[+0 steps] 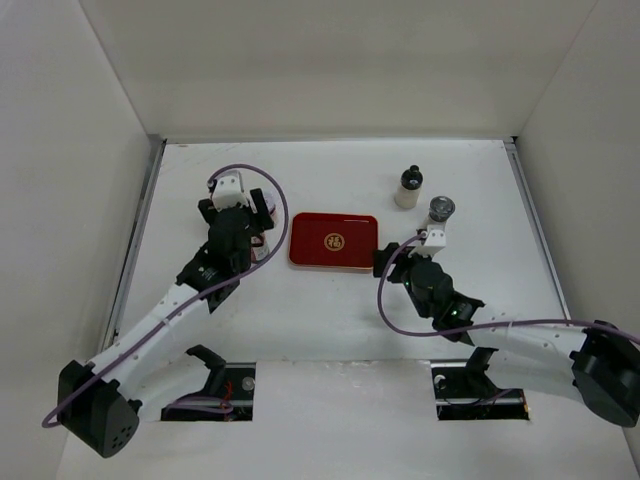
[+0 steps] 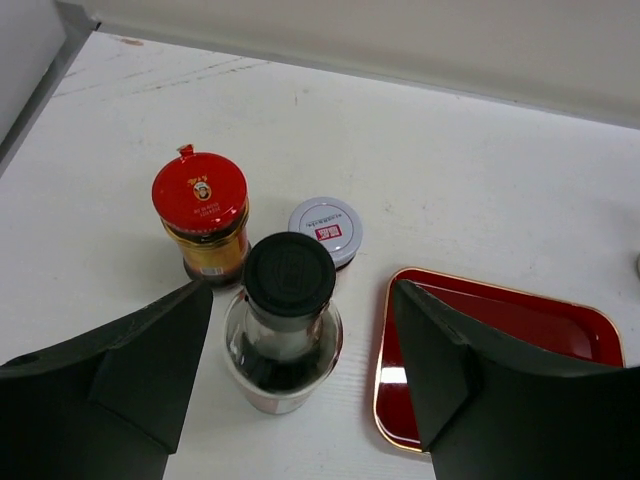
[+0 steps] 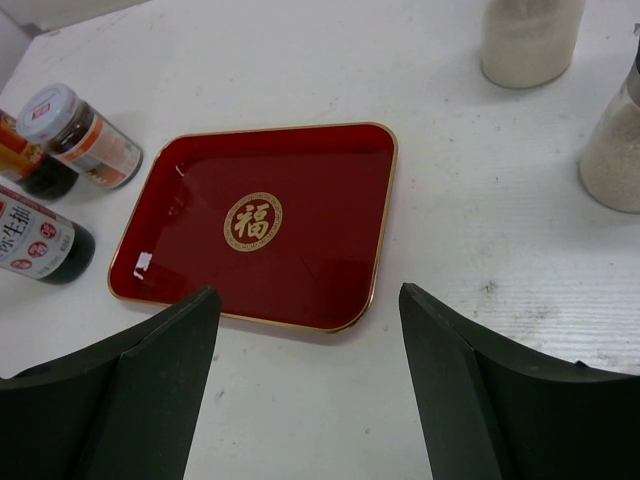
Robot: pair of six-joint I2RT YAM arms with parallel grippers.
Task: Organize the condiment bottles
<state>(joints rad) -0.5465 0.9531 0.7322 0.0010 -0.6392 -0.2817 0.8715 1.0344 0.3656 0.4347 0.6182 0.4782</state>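
The tall dark-sauce bottle (image 2: 288, 300) with a black cap stands between the fingers of my left gripper (image 2: 300, 372), which is open with a gap on both sides. Behind the bottle stand the red-lidded yellow jar (image 2: 203, 215) and the pale-lidded red-label jar (image 2: 325, 230). In the top view my left gripper (image 1: 240, 210) covers most of these three. The white black-capped bottle (image 1: 408, 187) and the grey-lidded shaker (image 1: 440, 212) stand right of the red tray (image 1: 333, 241). My right gripper (image 3: 310, 390) is open and empty just before the tray's near right corner (image 3: 360, 310).
The flat red tray (image 3: 300, 180) with a gold emblem holds nothing. White walls enclose the table on the left, back and right. In the right wrist view the white bottle (image 3: 530, 40) and the shaker (image 3: 612, 150) stand at the top right.
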